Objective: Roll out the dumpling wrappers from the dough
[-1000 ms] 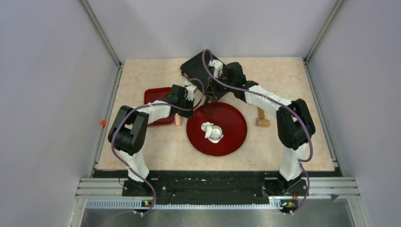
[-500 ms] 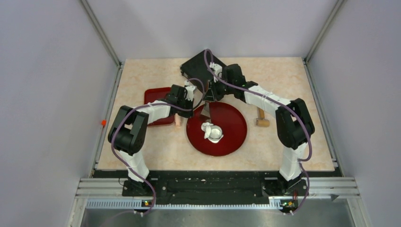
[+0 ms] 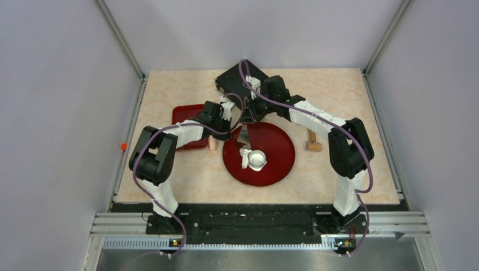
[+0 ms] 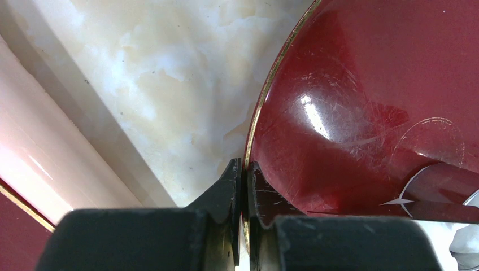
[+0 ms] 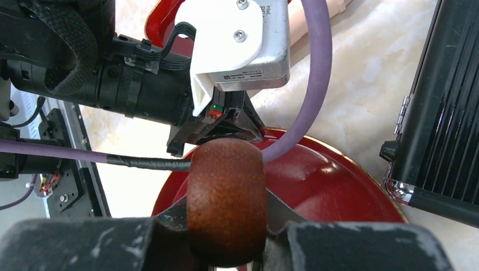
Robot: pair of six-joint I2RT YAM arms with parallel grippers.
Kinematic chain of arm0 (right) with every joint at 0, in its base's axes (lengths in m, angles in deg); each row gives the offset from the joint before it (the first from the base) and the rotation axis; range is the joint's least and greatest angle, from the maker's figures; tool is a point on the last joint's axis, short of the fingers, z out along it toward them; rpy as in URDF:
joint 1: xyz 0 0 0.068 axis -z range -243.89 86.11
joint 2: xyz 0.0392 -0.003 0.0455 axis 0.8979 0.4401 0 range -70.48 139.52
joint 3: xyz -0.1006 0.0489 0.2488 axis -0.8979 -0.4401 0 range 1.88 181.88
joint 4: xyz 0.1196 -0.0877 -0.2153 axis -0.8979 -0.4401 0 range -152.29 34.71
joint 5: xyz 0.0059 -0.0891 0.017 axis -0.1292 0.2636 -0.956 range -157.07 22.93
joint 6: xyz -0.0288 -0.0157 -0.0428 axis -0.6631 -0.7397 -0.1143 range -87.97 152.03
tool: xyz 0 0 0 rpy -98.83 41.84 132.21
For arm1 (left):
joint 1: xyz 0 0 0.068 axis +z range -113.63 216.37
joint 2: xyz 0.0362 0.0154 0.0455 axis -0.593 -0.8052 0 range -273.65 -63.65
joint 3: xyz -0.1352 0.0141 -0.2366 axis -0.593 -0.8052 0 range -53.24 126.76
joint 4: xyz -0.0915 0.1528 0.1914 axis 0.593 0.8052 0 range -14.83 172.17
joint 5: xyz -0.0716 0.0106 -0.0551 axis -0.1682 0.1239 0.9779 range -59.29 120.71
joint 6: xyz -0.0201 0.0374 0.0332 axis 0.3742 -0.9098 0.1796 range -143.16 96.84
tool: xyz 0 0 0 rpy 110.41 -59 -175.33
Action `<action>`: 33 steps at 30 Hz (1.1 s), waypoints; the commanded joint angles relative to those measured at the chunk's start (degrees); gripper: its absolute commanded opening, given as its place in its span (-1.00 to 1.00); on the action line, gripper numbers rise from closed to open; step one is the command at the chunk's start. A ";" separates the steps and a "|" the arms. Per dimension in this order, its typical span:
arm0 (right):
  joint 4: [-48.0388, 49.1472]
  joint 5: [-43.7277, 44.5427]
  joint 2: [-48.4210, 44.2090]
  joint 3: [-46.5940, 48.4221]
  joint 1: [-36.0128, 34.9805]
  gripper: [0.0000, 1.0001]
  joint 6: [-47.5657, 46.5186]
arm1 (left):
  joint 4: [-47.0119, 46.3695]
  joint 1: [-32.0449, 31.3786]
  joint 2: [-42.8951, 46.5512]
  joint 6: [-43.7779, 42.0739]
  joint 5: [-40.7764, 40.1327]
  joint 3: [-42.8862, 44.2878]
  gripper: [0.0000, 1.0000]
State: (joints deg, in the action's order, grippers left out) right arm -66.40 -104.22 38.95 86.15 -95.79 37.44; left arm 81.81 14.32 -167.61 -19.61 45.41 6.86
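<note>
The white dough (image 3: pixel 255 160) lies near the middle of the round red plate (image 3: pixel 279 148); a sliver of the dough (image 4: pixel 466 249) shows in the left wrist view. My left gripper (image 3: pixel 230 129) (image 4: pixel 244 170) is shut on the plate's gold-edged left rim (image 4: pixel 257 113). My right gripper (image 3: pixel 252 114) (image 5: pixel 226 210) is shut on the brown wooden handle (image 5: pixel 226 186) of a metal scraper. Its blade (image 3: pixel 244 136) (image 4: pixel 446 212) slants down onto the plate just behind the dough. The dumpling wrappers are out of view.
A small red tray (image 3: pixel 185 116) sits left of the plate, partly under the left arm. A black box (image 3: pixel 234 79) stands at the back, close to the right wrist. Wooden pieces lie at the plate's left (image 3: pixel 212 144) and right (image 3: pixel 311 142).
The right gripper has shifted a little toward the front and turned with the scraper; the blade reaches the plate beside the dough. The dough looks slightly pushed together. The left gripper has not moved.
</note>
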 commanded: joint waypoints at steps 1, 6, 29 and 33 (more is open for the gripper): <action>-1.77 -2.58 0.99 4.36 -2.62 -1.00 -1.18 | -2.50 0.61 2.22 -0.18 -2.08 -0.59 -1.00; -3.68 -2.73 1.99 5.51 -4.49 -1.00 -2.93 | -2.53 0.65 2.30 -0.12 -2.13 -0.64 -1.00; -15.20 -4.01 -1.89 2.18 -9.93 -1.00 -15.87 | -2.68 0.64 2.42 -0.10 -1.97 -0.77 -1.00; -20.15 -6.14 -3.94 1.80 -10.12 -1.00 -19.27 | -2.73 0.61 2.45 -0.05 -2.15 -0.77 -1.00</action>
State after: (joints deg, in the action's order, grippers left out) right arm -77.97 -107.34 38.66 88.92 -104.55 23.41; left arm 81.66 14.48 -167.41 -19.59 45.67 6.58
